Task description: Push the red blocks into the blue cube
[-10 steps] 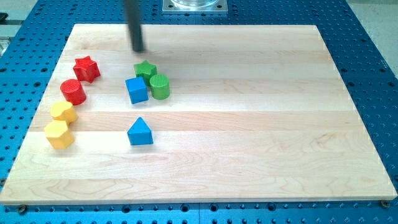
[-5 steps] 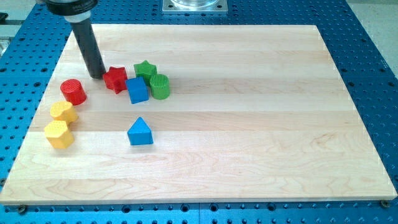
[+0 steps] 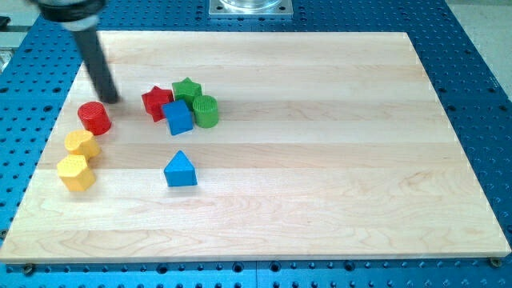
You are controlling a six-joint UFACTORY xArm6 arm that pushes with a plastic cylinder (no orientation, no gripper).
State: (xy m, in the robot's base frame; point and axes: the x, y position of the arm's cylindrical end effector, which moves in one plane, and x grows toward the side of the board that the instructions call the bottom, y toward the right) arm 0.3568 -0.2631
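Observation:
The red star block point(image 3: 157, 102) lies against the upper left side of the blue cube point(image 3: 178, 117). The red cylinder point(image 3: 94, 118) stands apart, well to the left of the cube. My tip point(image 3: 110, 99) is on the board just above and right of the red cylinder, and left of the red star, touching neither.
A green star point(image 3: 187, 88) and a green cylinder point(image 3: 206, 110) crowd the cube's top and right. A blue triangular block point(image 3: 180, 170) lies below the cube. Two yellow blocks point(image 3: 81, 144) point(image 3: 76, 172) sit near the board's left edge point(image 3: 48, 160).
My tip swept from the top centre to the left, pushed the red star rightward against the blue cube, then drew back left towards the red cylinder.

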